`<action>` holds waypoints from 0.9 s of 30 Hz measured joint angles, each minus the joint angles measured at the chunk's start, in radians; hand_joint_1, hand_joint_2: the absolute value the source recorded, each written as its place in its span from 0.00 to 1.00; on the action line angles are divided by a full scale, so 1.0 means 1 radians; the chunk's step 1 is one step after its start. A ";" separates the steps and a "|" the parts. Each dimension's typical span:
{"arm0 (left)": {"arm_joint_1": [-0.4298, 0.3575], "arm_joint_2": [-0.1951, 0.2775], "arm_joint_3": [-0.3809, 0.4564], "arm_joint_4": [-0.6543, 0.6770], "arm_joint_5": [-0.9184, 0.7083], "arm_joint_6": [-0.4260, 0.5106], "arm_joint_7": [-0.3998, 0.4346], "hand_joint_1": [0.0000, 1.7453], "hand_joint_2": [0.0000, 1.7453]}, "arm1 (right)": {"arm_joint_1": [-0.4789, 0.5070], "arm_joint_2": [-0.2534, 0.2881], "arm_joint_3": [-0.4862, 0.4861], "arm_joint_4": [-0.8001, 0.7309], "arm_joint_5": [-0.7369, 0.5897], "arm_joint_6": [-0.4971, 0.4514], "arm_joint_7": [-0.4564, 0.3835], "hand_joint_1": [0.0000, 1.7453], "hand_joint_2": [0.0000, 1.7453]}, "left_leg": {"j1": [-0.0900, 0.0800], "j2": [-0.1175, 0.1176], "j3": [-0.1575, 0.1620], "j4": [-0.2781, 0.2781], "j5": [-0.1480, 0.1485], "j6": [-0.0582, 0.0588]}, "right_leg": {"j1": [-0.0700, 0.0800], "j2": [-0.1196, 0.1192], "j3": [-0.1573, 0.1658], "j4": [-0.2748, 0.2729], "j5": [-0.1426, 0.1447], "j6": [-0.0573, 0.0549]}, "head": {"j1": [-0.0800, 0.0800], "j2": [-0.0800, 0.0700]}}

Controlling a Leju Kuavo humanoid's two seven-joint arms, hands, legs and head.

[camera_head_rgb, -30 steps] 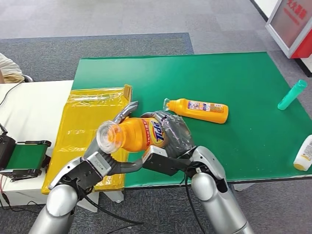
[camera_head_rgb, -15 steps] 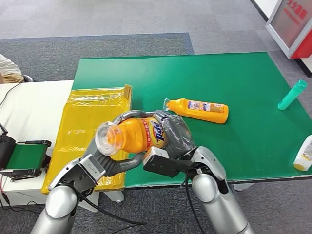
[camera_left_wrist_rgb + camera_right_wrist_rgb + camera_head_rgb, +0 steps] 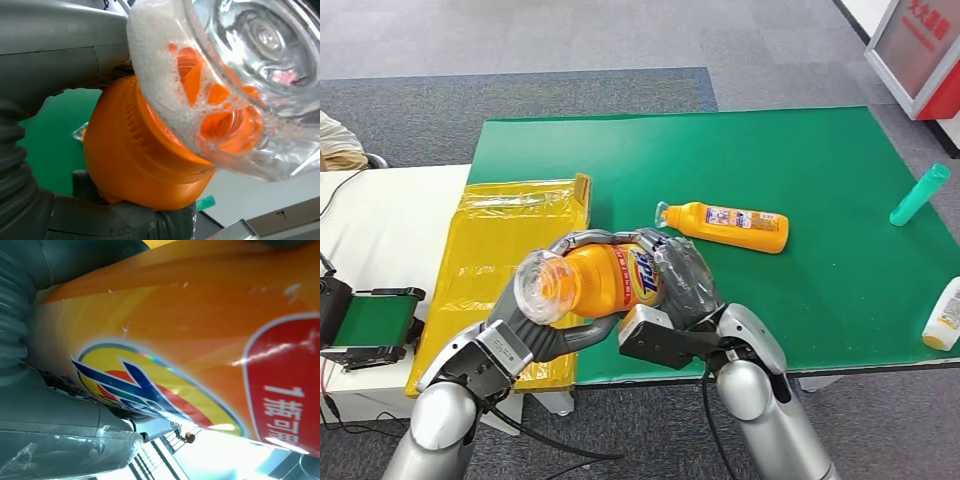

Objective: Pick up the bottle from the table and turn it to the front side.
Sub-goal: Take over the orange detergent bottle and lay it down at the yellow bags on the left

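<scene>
**Green tabletop, orange bottle held in both hands**

Green cloth covers the tabletop point(image 3: 803, 190), which stands on grey carpet. At the far left a white side table point(image 3: 388, 230) carries a small conveyor with a green belt point(image 3: 369, 325). Next to it a flat cardboard box wrapped in yellow tape lies over the tabletop's left edge.

Above the near edge, the orange Tide bottle point(image 3: 610, 280) is lifted off the surface and lies roughly level, its clear cap point(image 3: 543, 287) pointing left and toward the camera. The left hand point(image 3: 527, 330) wraps the neck end, one finger arching over the top and another curling beneath. In the left wrist view the clear cap holds foam against the orange shoulder. The right hand point(image 3: 682, 285) grips the bottle's base end, fingers closed around it; the right wrist view shows the Tide logo close up.

Farther right, a second orange bottle point(image 3: 731, 227) lies flat on the green cloth, well apart from the hands. Near the right edge lie a teal bottle point(image 3: 920, 194) and a white bottle point(image 3: 945, 316).
</scene>
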State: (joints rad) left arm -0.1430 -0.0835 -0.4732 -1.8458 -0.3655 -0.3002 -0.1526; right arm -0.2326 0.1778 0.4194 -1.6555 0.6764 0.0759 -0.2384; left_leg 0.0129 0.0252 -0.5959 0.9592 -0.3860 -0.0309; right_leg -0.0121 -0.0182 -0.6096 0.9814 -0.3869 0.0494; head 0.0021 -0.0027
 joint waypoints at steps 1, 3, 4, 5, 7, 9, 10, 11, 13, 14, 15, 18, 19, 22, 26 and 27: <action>0.000 0.000 0.000 0.000 0.000 0.000 0.000 1.00 1.00 | 0.000 0.000 0.000 -0.001 0.000 0.000 0.000 1.00 1.00 | 0.000 0.000 0.000 0.000 0.000 0.000 | 0.000 0.000 0.000 0.000 0.000 0.000 | 0.000 0.000; 0.000 0.000 -0.001 -0.001 0.000 0.000 0.000 1.00 1.00 | 0.001 0.000 0.000 -0.002 0.000 0.000 0.000 1.00 1.00 | 0.000 0.000 0.000 0.000 0.000 0.000 | 0.000 0.000 0.000 0.000 0.000 0.000 | 0.000 0.000; 0.000 0.000 -0.001 -0.002 0.000 0.000 0.000 1.00 1.00 | 0.002 0.000 0.000 -0.002 0.000 0.000 0.000 1.00 1.00 | 0.000 0.000 0.000 0.000 0.000 0.000 | 0.000 0.000 0.000 0.000 0.000 0.000 | 0.000 0.000; 0.000 0.000 -0.001 -0.002 0.000 0.000 0.000 1.00 1.00 | 0.002 0.000 0.000 -0.002 0.000 0.000 0.000 1.00 1.00 | 0.000 0.000 0.000 0.000 0.000 0.000 | 0.000 0.000 0.000 0.000 0.000 0.000 | 0.000 0.000; 0.000 0.000 -0.003 -0.004 0.000 0.000 0.001 1.00 1.00 | 0.003 0.000 0.000 -0.004 -0.001 0.000 0.000 1.00 1.00 | 0.000 0.000 0.000 0.000 0.000 0.000 | 0.000 0.000 0.000 0.000 0.000 0.000 | 0.000 0.000; 0.000 0.000 -0.004 -0.005 0.000 0.000 0.002 1.00 1.00 | 0.003 0.000 0.000 -0.005 -0.004 0.000 0.000 1.00 1.00 | 0.000 0.000 0.000 0.000 0.000 0.000 | 0.000 0.000 0.000 0.000 0.000 0.000 | 0.000 0.000; 0.000 0.000 -0.005 -0.005 -0.001 0.001 0.002 1.00 1.00 | 0.004 0.000 -0.001 -0.006 -0.007 0.000 0.000 1.00 1.00 | 0.000 0.000 0.000 0.000 0.000 0.000 | 0.000 0.000 0.000 0.000 0.000 0.000 | 0.000 0.000; 0.000 0.000 -0.005 -0.006 -0.001 0.002 0.002 1.00 1.00 | 0.004 0.000 -0.001 -0.008 -0.009 0.000 0.000 0.97 1.00 | 0.000 0.000 0.000 0.000 0.000 0.000 | 0.000 0.000 0.000 0.000 0.000 0.000 | 0.000 0.000; 0.000 0.000 -0.006 -0.008 -0.003 0.005 0.002 1.00 1.00 | 0.004 0.000 -0.002 -0.009 -0.019 0.002 0.002 0.46 1.00 | 0.000 0.000 0.000 0.000 0.000 0.000 | 0.000 0.000 0.000 0.000 0.000 0.000 | 0.000 0.000; 0.000 0.000 -0.007 -0.008 -0.006 0.008 0.002 1.00 1.00 | 0.004 0.000 -0.002 -0.010 -0.028 0.006 0.005 0.22 1.00 | 0.000 0.000 0.000 0.000 0.000 0.000 | 0.000 0.000 0.000 0.000 0.000 0.000 | 0.000 0.000; 0.000 0.000 -0.007 -0.009 -0.011 0.011 0.002 1.00 1.00 | 0.003 0.000 -0.002 -0.010 -0.040 0.011 0.009 0.00 1.00 | 0.000 0.000 0.000 0.000 0.000 0.000 | 0.000 0.000 0.000 0.000 0.000 0.000 | 0.000 0.000; 0.006 0.000 -0.007 -0.009 -0.032 0.018 0.001 1.00 1.00 | -0.002 0.001 -0.003 -0.012 -0.066 0.023 0.014 0.00 1.00 | 0.000 0.000 0.000 0.000 0.000 0.000 | 0.000 0.000 0.000 0.000 0.000 0.000 | 0.000 0.000; 0.009 0.000 -0.007 -0.009 -0.039 0.020 -0.001 1.00 1.00 | -0.005 0.001 -0.003 -0.014 -0.068 0.024 0.014 0.00 1.00 | 0.000 0.000 0.000 0.000 0.000 0.000 | 0.000 0.000 0.000 0.000 0.000 0.000 | 0.000 0.000; 0.016 -0.001 -0.007 -0.012 -0.065 0.037 -0.013 1.00 1.00 | -0.009 0.003 -0.004 -0.018 -0.070 0.024 0.018 0.00 1.00 | 0.000 0.000 0.000 0.000 0.000 0.000 | 0.000 0.000 0.000 0.000 0.000 0.000 | 0.000 0.000; 0.030 -0.009 0.005 -0.014 -0.087 0.064 -0.025 1.00 1.00 | -0.012 0.006 -0.008 -0.021 -0.088 0.033 0.026 0.00 1.00 | 0.000 0.000 0.000 0.000 0.000 0.000 | 0.000 0.000 0.000 0.000 0.000 0.000 | 0.000 0.000; 0.034 -0.012 0.010 -0.014 -0.100 0.070 -0.030 1.00 1.00 | -0.012 0.007 -0.009 -0.022 -0.092 0.035 0.028 0.00 1.00 | 0.000 0.000 0.000 0.000 0.000 0.000 | 0.000 0.000 0.000 0.000 0.000 0.000 | 0.000 0.000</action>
State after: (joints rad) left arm -0.1093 -0.0954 -0.4634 -1.8600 -0.4652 -0.2307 -0.1825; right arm -0.2444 0.1851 0.4100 -1.6775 0.5845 0.1104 -0.2103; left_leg 0.0129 0.0252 -0.5960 0.9592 -0.3860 -0.0310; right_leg -0.0121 -0.0182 -0.6098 0.9814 -0.3869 0.0494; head 0.0022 -0.0027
